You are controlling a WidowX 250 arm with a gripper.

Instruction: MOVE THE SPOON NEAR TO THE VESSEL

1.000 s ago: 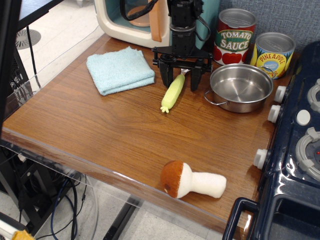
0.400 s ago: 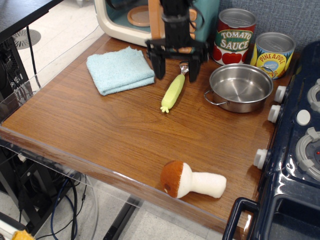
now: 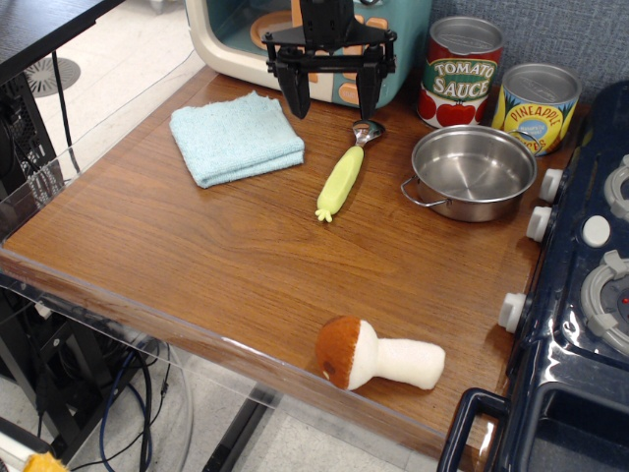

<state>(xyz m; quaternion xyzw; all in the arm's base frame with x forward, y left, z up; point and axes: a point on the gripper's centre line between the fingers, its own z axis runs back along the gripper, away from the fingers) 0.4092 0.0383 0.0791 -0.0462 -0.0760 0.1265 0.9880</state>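
The spoon [image 3: 343, 177] lies flat on the wooden counter, lime-green handle toward me, shiny metal bowl toward the back. It rests just left of the vessel [image 3: 475, 172], a shallow steel pan with loop handles, a short gap apart. My gripper [image 3: 330, 101] hangs open and empty above the counter, up and behind the spoon, its two black fingers spread wide. It touches nothing.
A folded light-blue cloth [image 3: 236, 137] lies at the back left. A tomato sauce can [image 3: 462, 71] and a pineapple can [image 3: 537, 106] stand behind the pan. A toy appliance [image 3: 256, 34] is behind the gripper. A plush mushroom [image 3: 378, 356] lies near the front edge. A dark stove [image 3: 590, 256] borders the right.
My gripper has risen and drawn back and left from around the spoon's bowl end, staying open. The spoon stays where it lay beside the pan.
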